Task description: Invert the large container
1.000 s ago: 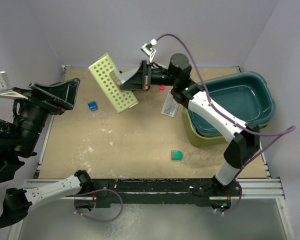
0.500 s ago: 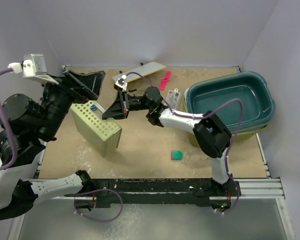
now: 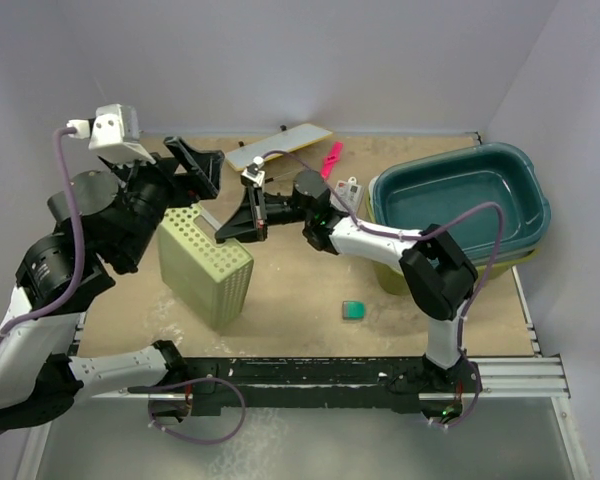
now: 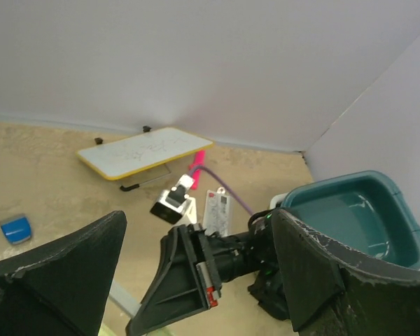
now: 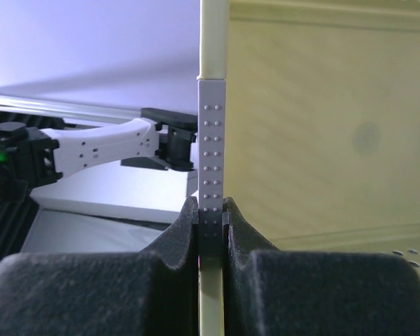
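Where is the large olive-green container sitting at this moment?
In the top view, the large container is at the table's right side with the dark teal tub nested inside it, so only its near wall and rim show.

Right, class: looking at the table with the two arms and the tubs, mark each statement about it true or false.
1. The right gripper is shut on the rim of the pale perforated basket. True.
2. The left gripper grips the teal tub. False: it is open and holds nothing.
3. The teal tub sits nested in the olive-green tub. True.
4. The green block lies in the teal tub. False: it lies on the table.
5. The olive-green tub is upside down. False: its opening faces up.
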Available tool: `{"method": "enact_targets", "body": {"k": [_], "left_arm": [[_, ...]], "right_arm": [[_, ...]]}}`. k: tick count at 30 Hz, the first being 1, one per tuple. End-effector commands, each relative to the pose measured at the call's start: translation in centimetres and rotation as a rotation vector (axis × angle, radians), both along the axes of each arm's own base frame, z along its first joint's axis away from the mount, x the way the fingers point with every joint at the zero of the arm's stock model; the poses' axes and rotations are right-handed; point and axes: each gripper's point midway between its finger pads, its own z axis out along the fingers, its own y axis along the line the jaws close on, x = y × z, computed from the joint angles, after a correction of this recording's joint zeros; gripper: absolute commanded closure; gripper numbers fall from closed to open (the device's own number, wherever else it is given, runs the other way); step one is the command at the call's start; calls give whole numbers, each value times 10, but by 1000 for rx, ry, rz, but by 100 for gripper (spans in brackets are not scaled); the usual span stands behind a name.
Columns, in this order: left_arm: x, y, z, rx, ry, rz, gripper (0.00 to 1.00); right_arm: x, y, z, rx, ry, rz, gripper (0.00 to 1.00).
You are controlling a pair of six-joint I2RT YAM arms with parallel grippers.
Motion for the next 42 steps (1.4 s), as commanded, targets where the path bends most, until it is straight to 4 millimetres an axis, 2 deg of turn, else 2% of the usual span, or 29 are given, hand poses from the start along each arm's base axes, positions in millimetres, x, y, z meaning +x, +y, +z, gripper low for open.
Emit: {"method": "enact_targets", "body": {"k": [1, 5, 10, 14, 18, 20, 24, 29, 32, 36, 38, 39, 40, 42], "left_arm": [[4, 4, -9, 30, 34, 42, 17], [7, 1, -18, 45, 50, 48, 17], [10, -7, -29, 63, 75, 35, 17], [11, -10, -41, 90, 100, 24, 17], [9, -12, -63, 129, 147, 11, 17], [8, -13, -79, 149, 181, 9, 17], [5, -11, -108, 139, 259, 33, 17], [-4, -7, -142, 137, 364, 49, 17], [-14, -8, -166, 143, 435, 30, 19], [-26, 1, -203, 149, 535, 65, 19], [-35, 0, -237, 174, 623, 62, 19], [-41, 1, -264, 209, 687, 67, 19], [-46, 0, -282, 213, 736, 72, 20], [-55, -11, -307, 180, 807, 35, 20]], "right_arm": [[23, -19, -46, -159, -33, -74, 100], [50, -42, -64, -227, -47, -166, 81], [74, -63, -77, -312, -81, -235, 57], [84, -72, -85, -380, -120, -270, 42], [88, -82, -95, -478, -188, -293, 27], [90, -90, -102, -551, -231, -314, 21], [107, -119, -126, -764, -361, -410, 13], [108, -147, -135, -944, -482, -438, 7], [104, -161, -135, -1005, -534, -436, 7], [100, -184, -127, -1090, -609, -469, 6], [98, -203, -127, -1158, -641, -499, 2], [97, -211, -128, -1184, -654, -510, 0], [95, -218, -130, -1205, -668, -521, 0], [90, -229, -133, -1226, -680, -533, 0]]}}
